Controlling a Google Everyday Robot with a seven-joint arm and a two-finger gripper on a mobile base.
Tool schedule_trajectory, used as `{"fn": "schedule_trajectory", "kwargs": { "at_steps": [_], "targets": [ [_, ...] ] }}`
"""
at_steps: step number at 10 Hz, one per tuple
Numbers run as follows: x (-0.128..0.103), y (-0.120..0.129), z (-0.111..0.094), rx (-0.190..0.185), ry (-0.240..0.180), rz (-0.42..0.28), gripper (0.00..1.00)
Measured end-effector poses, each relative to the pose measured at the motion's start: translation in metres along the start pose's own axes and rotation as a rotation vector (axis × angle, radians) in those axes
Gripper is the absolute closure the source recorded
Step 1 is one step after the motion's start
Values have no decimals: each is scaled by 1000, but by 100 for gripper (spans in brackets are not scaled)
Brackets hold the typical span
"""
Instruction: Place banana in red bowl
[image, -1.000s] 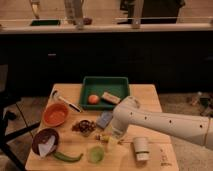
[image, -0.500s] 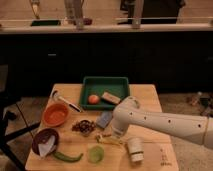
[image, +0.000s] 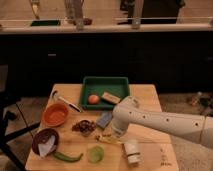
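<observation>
The banana (image: 109, 139) lies flat on the wooden table (image: 150, 95), near the middle and just left of the white cup (image: 132, 151). The gripper (image: 118, 132) sits right above the banana's right end, at the end of the white arm (image: 165, 122) that reaches in from the right; whether it touches the fruit cannot be told.

The red bowl (image: 55, 114) stands well to the left, apart from the banana, and looks empty. Behind it lies a utensil with a dark handle (image: 66, 100). The green tray (image: 106, 86) at the back holds an orange fruit (image: 93, 99) and a tan block (image: 111, 97). A dark bowl (image: 45, 142) at the front left holds something white. Beside it lie a curved green pepper (image: 67, 157) and a round green piece (image: 96, 153). A dark red cluster (image: 83, 126) and a blue-grey packet (image: 104, 119) sit between red bowl and arm.
</observation>
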Motion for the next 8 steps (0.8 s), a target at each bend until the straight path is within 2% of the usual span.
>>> {"fn": "schedule_trajectory", "kwargs": {
  "at_steps": [4,5,8],
  "targets": [
    [-1,2,-6,9,-1,-13,100],
    [-3,2,-14,20,-9,-18,100],
    [-14,7,-57,68,-45,-47,100]
  ]
}}
